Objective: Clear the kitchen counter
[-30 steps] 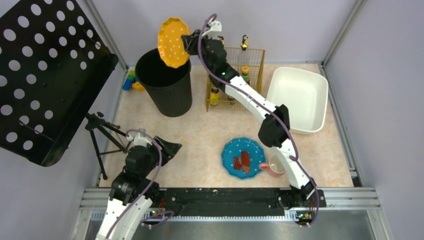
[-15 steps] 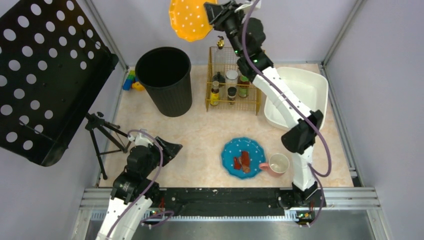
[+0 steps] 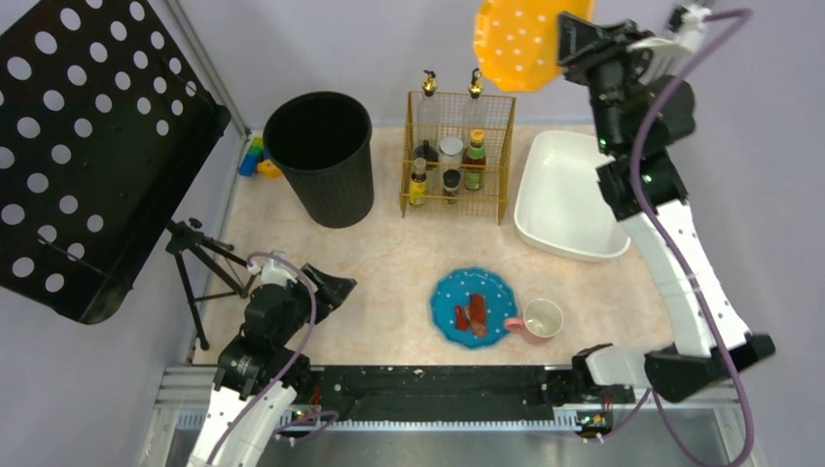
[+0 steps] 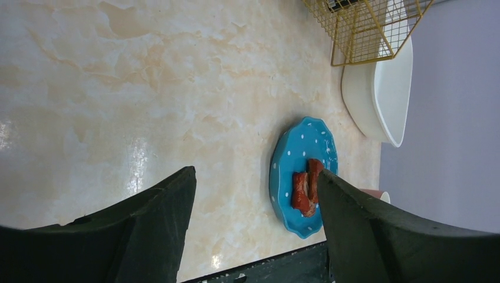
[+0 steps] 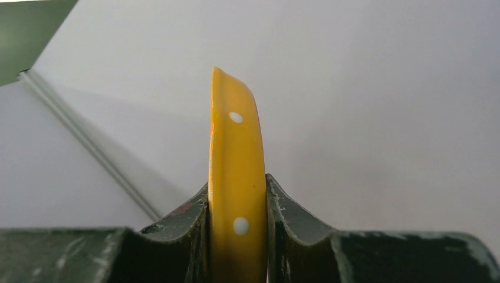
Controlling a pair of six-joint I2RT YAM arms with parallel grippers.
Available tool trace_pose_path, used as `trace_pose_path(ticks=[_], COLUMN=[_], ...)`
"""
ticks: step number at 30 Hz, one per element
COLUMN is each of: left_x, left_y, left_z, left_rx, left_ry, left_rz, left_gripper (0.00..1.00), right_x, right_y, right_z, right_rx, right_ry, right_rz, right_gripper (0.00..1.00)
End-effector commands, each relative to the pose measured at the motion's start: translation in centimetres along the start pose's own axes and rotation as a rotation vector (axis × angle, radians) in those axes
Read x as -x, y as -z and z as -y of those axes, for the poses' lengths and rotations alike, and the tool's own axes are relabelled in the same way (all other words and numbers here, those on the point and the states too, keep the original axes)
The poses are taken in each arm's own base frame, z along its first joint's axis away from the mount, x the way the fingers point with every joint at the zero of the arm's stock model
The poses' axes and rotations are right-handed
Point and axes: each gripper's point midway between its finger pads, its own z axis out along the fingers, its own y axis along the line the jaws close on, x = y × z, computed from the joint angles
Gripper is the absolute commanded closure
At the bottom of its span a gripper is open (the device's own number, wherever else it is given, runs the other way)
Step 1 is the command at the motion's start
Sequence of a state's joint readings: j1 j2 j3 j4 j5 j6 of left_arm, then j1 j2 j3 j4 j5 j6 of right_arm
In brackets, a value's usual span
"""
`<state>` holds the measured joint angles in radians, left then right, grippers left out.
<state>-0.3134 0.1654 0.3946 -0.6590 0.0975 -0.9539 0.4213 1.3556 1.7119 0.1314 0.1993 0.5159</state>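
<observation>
**Yellow plate aloft, tub below**

The right gripper [image 5: 237,206] pinches the rim of a yellow dotted plate [image 3: 520,44], both fingers pressed against its faces, and holds it on edge high above the far right of the cell. The white tub [image 3: 574,195] lies under and just nearer (the likely drop-off, as I judge it).

The kitchen counter [image 3: 389,258] spreads beneath the arms and carries a blue plate [image 3: 474,306] with reddish food, a pink mug [image 3: 540,319] touching that plate's right edge, a wire spice rack [image 3: 457,156] and a black bin [image 3: 321,156].

To finish well, bring the plate down over the tub's middle, clear of the rack, tip it flat and let go low to avoid a clatter. The left gripper [image 4: 255,177] hovers spread and empty near the counter.
</observation>
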Motion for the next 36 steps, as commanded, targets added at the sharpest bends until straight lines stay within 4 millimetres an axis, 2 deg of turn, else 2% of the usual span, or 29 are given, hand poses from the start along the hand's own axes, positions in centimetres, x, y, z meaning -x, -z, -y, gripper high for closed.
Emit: trace_pose_path(ticks=[1, 5, 12, 13, 14, 17, 23, 27, 36], left_x=[1.3, 1.2, 0.7, 0.5, 0.4, 0.0, -0.6, -1.1, -1.7], left_y=[1.1, 1.5, 1.9, 1.9, 2.0, 2.0, 2.0, 1.8, 1.2], left_z=[2.5, 3.4, 4.0, 4.0, 4.0, 4.0, 4.0, 3.9, 3.4], left_rx=[-0.081, -0.115, -0.151, -0.155, -0.159, -0.170, -0.186, -0.195, -0.194], left_ry=[-0.039, -0.047, -0.061, -0.063, -0.065, -0.068, -0.071, -0.077, -0.077], left_rz=[0.036, 0.023, -0.011, -0.017, -0.022, -0.038, -0.065, -0.083, -0.109], left_gripper=[0.20, 0.20, 0.20, 0.21, 0.21, 0.21, 0.21, 0.21, 0.21], right_x=[9.4, 9.2, 6.7, 5.7, 5.5, 3.8, -0.4, -2.5, -6.4], right_y=[4.5, 6.5, 8.0, 8.0, 8.3, 9.0, 11.0, 12.2, 13.2], right_z=[0.5, 4.4, 13.1, 14.3, 16.2, 20.0, 26.6, 30.2, 35.8], right_rx=[-0.032, -0.138, -0.327, -0.345, -0.380, -0.444, -0.558, -0.635, -0.756], right_ry=[0.032, 0.091, 0.114, 0.097, 0.090, 0.052, -0.056, -0.095, -0.153], right_rz=[0.219, 0.193, 0.126, 0.104, 0.100, 0.077, 0.037, 0.025, 0.029], right_gripper=[1.00, 1.00, 1.00, 1.00, 1.00, 1.00, 1.00, 1.00, 1.00])
